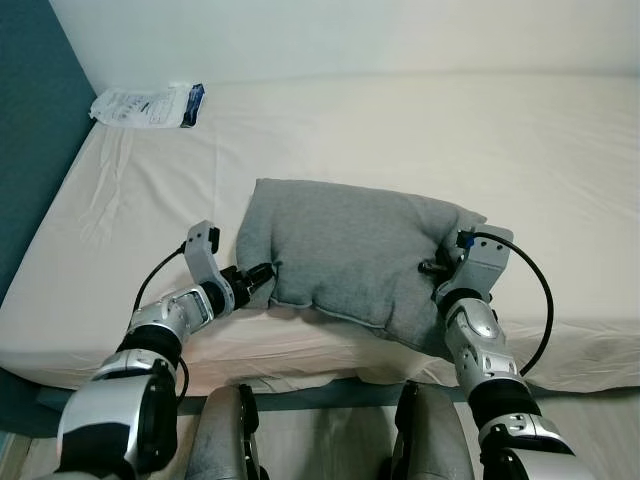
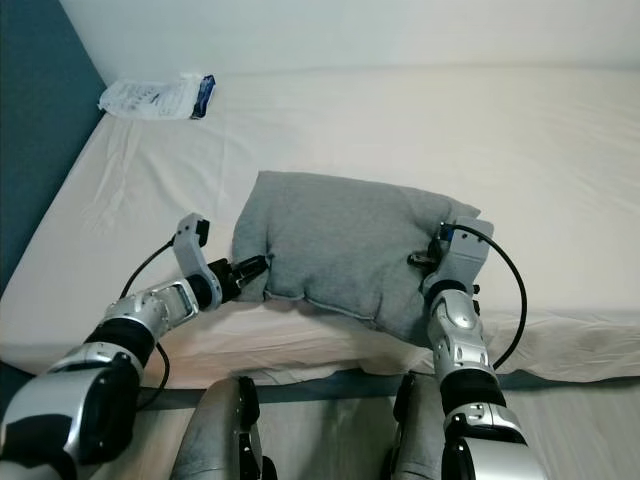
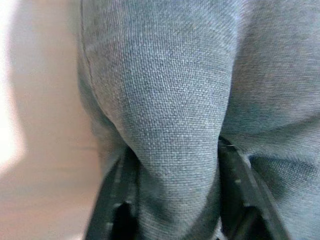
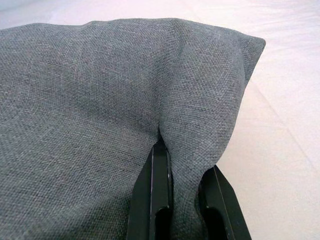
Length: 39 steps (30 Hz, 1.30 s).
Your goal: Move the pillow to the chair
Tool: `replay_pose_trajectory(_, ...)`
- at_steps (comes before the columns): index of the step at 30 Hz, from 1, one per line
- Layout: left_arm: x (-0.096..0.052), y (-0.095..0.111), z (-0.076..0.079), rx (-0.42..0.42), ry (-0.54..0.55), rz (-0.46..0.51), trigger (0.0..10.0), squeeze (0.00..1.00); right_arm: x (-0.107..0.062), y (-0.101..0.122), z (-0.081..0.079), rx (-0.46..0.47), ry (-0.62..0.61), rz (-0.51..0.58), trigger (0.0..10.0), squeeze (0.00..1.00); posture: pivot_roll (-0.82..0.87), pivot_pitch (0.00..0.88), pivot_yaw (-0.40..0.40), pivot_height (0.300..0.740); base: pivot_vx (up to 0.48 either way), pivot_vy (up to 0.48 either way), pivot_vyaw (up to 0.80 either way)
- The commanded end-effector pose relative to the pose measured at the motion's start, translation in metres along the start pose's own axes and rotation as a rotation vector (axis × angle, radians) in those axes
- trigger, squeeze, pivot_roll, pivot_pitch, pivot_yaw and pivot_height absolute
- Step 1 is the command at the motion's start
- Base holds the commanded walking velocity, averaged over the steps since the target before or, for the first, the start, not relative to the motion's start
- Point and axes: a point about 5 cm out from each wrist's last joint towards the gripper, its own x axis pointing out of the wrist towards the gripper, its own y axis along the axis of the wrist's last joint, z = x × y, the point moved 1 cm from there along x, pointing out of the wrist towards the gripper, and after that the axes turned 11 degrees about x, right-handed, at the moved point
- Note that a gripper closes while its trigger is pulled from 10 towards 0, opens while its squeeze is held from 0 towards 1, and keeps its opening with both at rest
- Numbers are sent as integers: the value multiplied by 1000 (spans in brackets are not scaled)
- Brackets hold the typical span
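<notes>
A grey fabric pillow [image 1: 345,255] lies near the front edge of a bed with a cream sheet [image 1: 400,130]. My left gripper [image 1: 258,275] pinches the pillow's left edge; the left wrist view has its black fingers [image 3: 117,200] squeezing a bulge of grey cloth [image 3: 175,125]. On the pillow's right side my right gripper [image 1: 437,268] is shut on a fold near the corner, and the right wrist view has its fingers [image 4: 157,200] clamped on the fabric [image 4: 100,100]. The pillow's near edge hangs slightly past the mattress front.
A white plastic packet with blue print [image 1: 148,104] lies at the bed's far left corner. A teal wall [image 1: 30,120] runs along the left side. A white wall backs the bed. My legs [image 1: 225,440] stand against the bed front.
</notes>
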Motion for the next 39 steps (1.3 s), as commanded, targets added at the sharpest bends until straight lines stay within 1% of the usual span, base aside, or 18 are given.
replay_pose_trajectory(1,7,-13,12,23,-25,-39,0,0,-1,1,5,9,-27,12,0,0,56,156,-5,562,0,0,0)
replay_pose_trajectory(3,4,-7,6,102,47,7,0,0,-1,-1,2,-2,-17,8,0,0,54,152,-5,562,0,0,0)
replay_pose_trajectory(5,3,-6,5,119,67,22,0,0,-1,-2,1,-8,-13,7,0,0,54,152,-5,562,0,0,0)
replay_pose_trajectory(9,-4,5,-1,96,133,133,0,0,-3,-7,-3,-19,2,-1,0,0,43,135,-8,562,0,0,0)
replay_pose_trajectory(13,-8,6,-1,64,143,178,0,0,-4,-10,-11,-13,34,-2,0,0,26,108,-15,562,0,0,0)
replay_pose_trajectory(21,-13,3,9,93,132,215,0,0,-6,-15,-31,-16,120,-6,0,0,14,73,-33,562,0,0,0)
replay_pose_trajectory(22,-14,2,17,112,126,241,0,0,-7,-19,-40,-43,163,-19,0,1000,16,46,-48,562,0,0,0)
replay_pose_trajectory(23,-15,0,24,139,128,255,0,0,-7,-23,-46,-59,194,-34,1333,898,13,32,-53,562,0,0,0)
replay_pose_trajectory(24,-15,-1,28,161,137,265,0,0,-7,-25,-50,-71,216,-45,2941,0,13,29,-53,562,0,0,0)
replay_pose_trajectory(25,-15,-1,28,161,137,265,0,0,-7,-25,-50,-71,216,-45,2941,0,13,29,-53,562,0,0,0)
replay_pose_trajectory(26,-16,-3,30,187,149,271,0,0,-7,-26,-52,-80,227,-52,4667,0,11,22,-52,562,0,0,0)
replay_pose_trajectory(27,-16,-3,30,187,149,271,0,0,-7,-26,-52,-80,227,-52,4667,0,11,22,-52,562,0,0,0)
replay_pose_trajectory(28,-17,-4,30,212,165,274,0,0,-7,-27,-53,-83,233,-53,6392,0,10,19,-52,562,0,0,0)
replay_pose_trajectory(29,-17,-4,30,212,165,274,0,0,-7,-27,-53,-83,233,-53,6392,0,10,19,-52,562,0,0,0)
replay_pose_trajectory(30,-17,-5,31,224,182,283,0,0,-7,-27,-54,-91,234,-51,8039,0,10,15,-54,562,0,0,0)
replay_pose_trajectory(32,-19,-6,32,258,208,300,0,0,-8,-28,-55,-108,237,-50,10000,0,12,7,-58,562,0,0,0)
replay_pose_trajectory(38,-22,-4,35,294,232,331,0,0,-9,-31,-59,-131,255,-58,10000,0,13,3,-61,562,0,0,0)
replay_pose_trajectory(39,-25,-3,35,304,264,347,4039,0,-9,-32,-61,-140,264,-60,10000,0,16,0,-63,562,0,0,0)
